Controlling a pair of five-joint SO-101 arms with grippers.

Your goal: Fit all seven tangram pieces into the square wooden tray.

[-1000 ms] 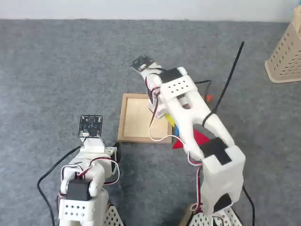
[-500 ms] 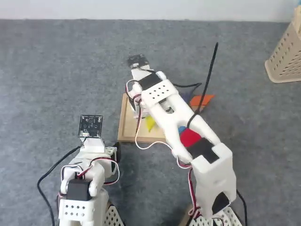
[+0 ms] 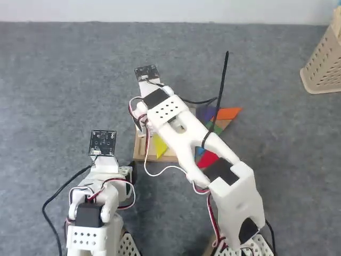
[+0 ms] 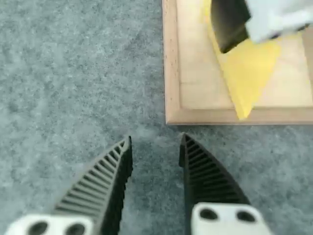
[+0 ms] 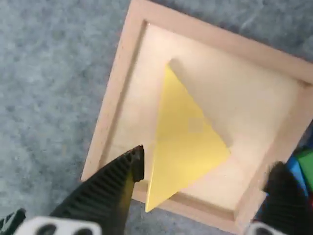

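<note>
The square wooden tray [image 5: 113, 105] lies on grey carpet. A yellow triangle [image 5: 186, 142] rests inside it, one corner up on the near rim. My right gripper [image 5: 205, 191] hovers open over the tray, one finger beside the triangle's edge, the other far from it. In the high view the right arm [image 3: 176, 120] covers most of the tray [image 3: 139, 154], with the yellow triangle [image 3: 158, 146] showing beneath. My left gripper [image 4: 154, 156] is open and empty over carpet just short of the tray's rim [image 4: 171, 73], facing the yellow triangle [image 4: 249, 73].
Loose pieces lie right of the tray: purple [image 3: 206, 113], orange [image 3: 229, 113], green [image 3: 218, 126], blue [image 3: 200, 152] and red [image 3: 209, 158]. A beige slotted basket [image 3: 325, 58] stands at the far right. Open carpet stretches left of and behind the tray.
The right arm swung left from the loose pieces across the tray, bringing the yellow triangle with it. The triangle now lies in the tray with the gripper open. The left arm stayed still.
</note>
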